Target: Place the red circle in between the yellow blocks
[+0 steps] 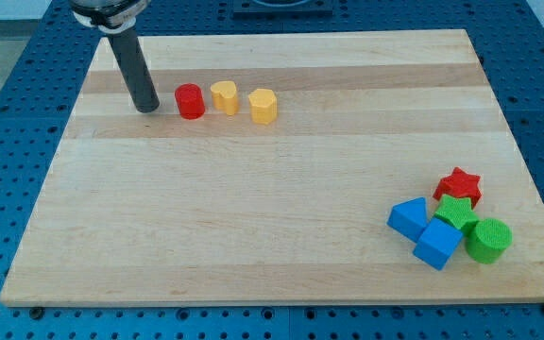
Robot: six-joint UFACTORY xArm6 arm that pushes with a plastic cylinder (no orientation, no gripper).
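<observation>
Across the whole view lies the wooden board (272,236), pale and bare over most of its width. Toward the view's bottom right sits a cluster of blocks that has no part in this job: two blue blocks (408,218), a green star (456,212), a green cylinder (488,239) and a red star (460,184), all huddled close together. Toward the view's top left stands the short row that matters. The red circle (190,101) is at the row's left end, with one yellow block (224,97) just beside it on the right and the other yellow block (263,106) a little further right, a small gap between the two yellows. My tip (147,109) rests on the board just left of the red circle, near it but apart; being a plain rod, it has nothing to open or close.

I judge the step in hand to be the approach, since the circle is outside the pair. Pushing straight right would only shove the nearer yellow along. The next move calls for steering the circle around that yellow, then nudging it into the gap, which may need widening.
</observation>
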